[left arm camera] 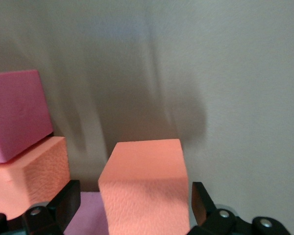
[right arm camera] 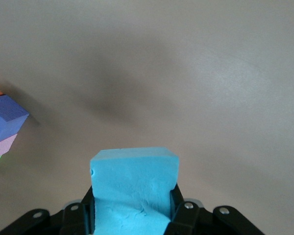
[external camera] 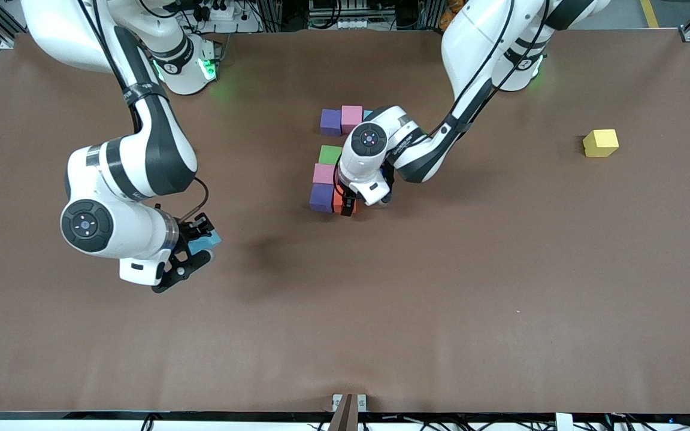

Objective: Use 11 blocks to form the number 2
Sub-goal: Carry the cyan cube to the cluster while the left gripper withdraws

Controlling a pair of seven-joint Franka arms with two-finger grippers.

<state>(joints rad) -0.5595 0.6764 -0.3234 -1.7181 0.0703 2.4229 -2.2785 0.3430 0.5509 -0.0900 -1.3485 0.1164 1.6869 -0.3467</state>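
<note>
The left pincer (left arm camera: 134,208) stands wide open around an orange block (left arm camera: 144,188) just set at the number 2's (external camera: 327,179) near row, beside the purple block (external camera: 321,197). It should rise straight, not nudging neighbours. The right pincer (external camera: 198,251), over the desk (external camera: 441,299), grips a light blue block (right arm camera: 132,188) and moves slowly toward the blocks.
</note>
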